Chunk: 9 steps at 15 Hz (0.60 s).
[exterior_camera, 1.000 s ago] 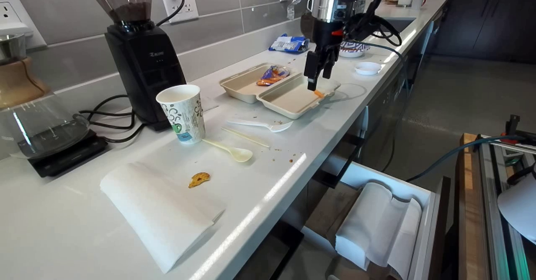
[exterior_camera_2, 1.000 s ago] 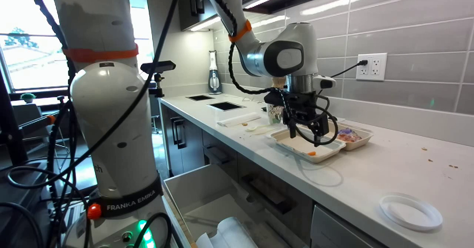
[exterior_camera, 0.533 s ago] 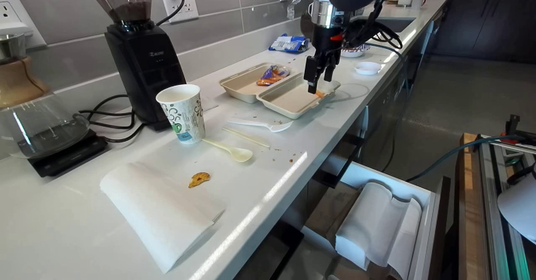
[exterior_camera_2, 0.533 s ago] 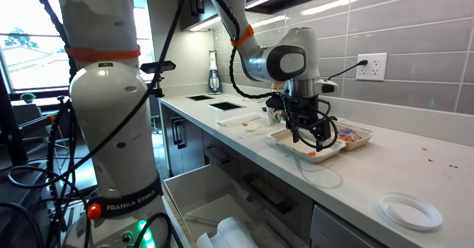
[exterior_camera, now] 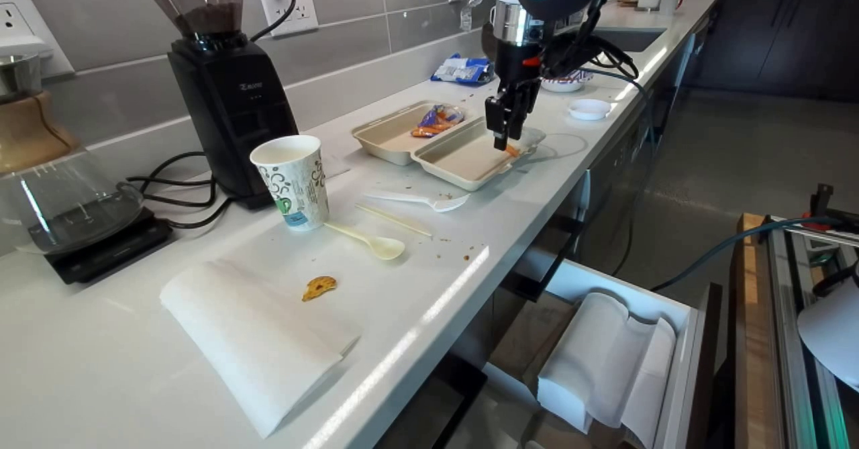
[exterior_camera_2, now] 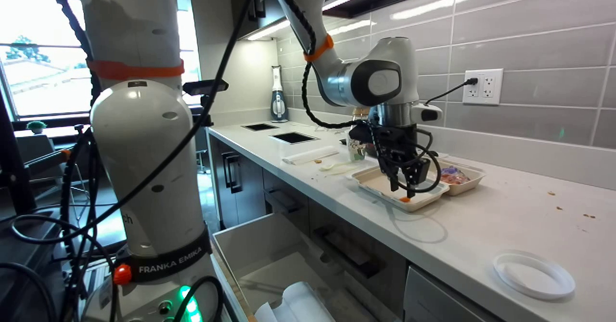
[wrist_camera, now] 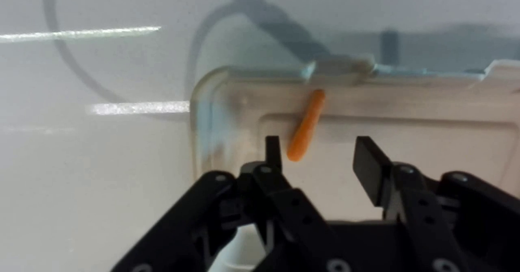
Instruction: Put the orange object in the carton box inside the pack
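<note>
A small orange carrot [wrist_camera: 306, 125] lies in the near tray of the beige carton box [wrist_camera: 410, 154], close to its front corner. It shows in both exterior views [exterior_camera: 513, 151] [exterior_camera_2: 405, 199]. A clear and purple pack [exterior_camera: 439, 117] with several carrots lies in the box's other tray, and shows in an exterior view [exterior_camera_2: 453, 175]; it is out of the wrist view. My gripper [wrist_camera: 319, 150] is open and empty over the near tray. In the wrist view the carrot's lower end appears between the fingertips, nearer the left finger. The gripper [exterior_camera: 507, 142] also shows in an exterior view [exterior_camera_2: 402, 192].
A paper cup [exterior_camera: 293, 180], a white fork [exterior_camera: 423, 199], a spoon [exterior_camera: 376, 242] and a black coffee grinder [exterior_camera: 235, 107] stand or lie on the counter. A blue bag [exterior_camera: 463, 70] and a white lid [exterior_camera: 590, 109] are beyond the box. A drawer [exterior_camera: 631, 281] is open below.
My gripper has come down a little and shifted slightly over the near tray. Its fingers look closer together in the exterior views. The carrot, box and pack have not moved.
</note>
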Each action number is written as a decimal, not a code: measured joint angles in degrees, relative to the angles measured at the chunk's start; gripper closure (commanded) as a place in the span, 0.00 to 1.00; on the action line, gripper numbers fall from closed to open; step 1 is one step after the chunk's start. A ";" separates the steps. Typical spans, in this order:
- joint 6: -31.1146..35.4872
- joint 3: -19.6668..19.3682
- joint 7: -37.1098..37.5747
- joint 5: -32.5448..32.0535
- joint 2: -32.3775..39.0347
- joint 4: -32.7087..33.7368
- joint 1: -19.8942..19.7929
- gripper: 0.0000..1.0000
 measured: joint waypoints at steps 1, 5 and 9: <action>0.00 0.01 0.09 0.00 0.28 0.13 0.00 0.41; 0.00 0.02 0.71 -0.01 1.26 0.49 0.00 0.34; 0.00 0.02 1.46 -0.54 1.97 0.79 0.00 0.77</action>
